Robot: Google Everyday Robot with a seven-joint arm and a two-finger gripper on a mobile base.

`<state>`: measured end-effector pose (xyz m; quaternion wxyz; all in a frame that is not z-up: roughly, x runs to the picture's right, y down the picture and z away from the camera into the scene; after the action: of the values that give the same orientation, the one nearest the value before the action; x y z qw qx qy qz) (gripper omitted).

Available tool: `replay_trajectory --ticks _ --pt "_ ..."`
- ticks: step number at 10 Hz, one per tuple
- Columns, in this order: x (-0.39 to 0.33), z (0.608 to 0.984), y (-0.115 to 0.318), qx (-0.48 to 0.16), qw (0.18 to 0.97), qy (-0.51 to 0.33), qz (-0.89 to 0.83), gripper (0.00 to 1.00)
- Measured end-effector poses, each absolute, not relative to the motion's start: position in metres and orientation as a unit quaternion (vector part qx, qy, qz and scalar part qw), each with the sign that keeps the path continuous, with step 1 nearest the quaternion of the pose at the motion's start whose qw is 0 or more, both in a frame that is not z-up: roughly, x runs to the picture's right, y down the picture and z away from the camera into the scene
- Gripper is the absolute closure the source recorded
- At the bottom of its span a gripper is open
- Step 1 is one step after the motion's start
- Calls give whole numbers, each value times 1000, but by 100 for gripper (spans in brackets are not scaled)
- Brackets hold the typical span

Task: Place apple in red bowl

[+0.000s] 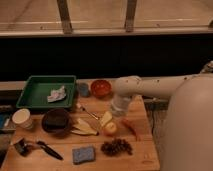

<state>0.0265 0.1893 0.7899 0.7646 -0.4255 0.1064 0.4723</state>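
Two things lie nearest, at the bottom of the frame on the wooden table (147, 159): a blue sponge (83, 154) and, to its right, a dark clustered lump (116, 147). At lower left lies a black-handled tool (49, 150).

Just beyond the lump, at lower centre, the apple (110, 128) sits on the table. A thin orange carrot-like thing (130, 127) lies just beside it on the right, and pale yellow banana-like pieces (85, 128) lie on its left. Further left stand a dark brown bowl (56, 121) and a white cup (22, 118).

At centre frame the gripper (120, 108) hangs pointing down, just above and behind the apple, its fingers apart and holding nothing.

Behind it, at upper centre, stands the red bowl (101, 88); the apple is not in it. A small blue-grey cup (83, 90) stands just left of the bowl. A green tray (35, 86) at the left holds a crumpled pale scrap (57, 94).
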Motion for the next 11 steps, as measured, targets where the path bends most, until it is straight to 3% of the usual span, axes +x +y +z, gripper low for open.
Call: replay_trajectory --ticks 8,10,11 --pt "8 799 226 -467 757 119 442 20" --pt "4 801 232 -466 758 123 439 30" --pt "4 802 236 -464 759 125 439 43"
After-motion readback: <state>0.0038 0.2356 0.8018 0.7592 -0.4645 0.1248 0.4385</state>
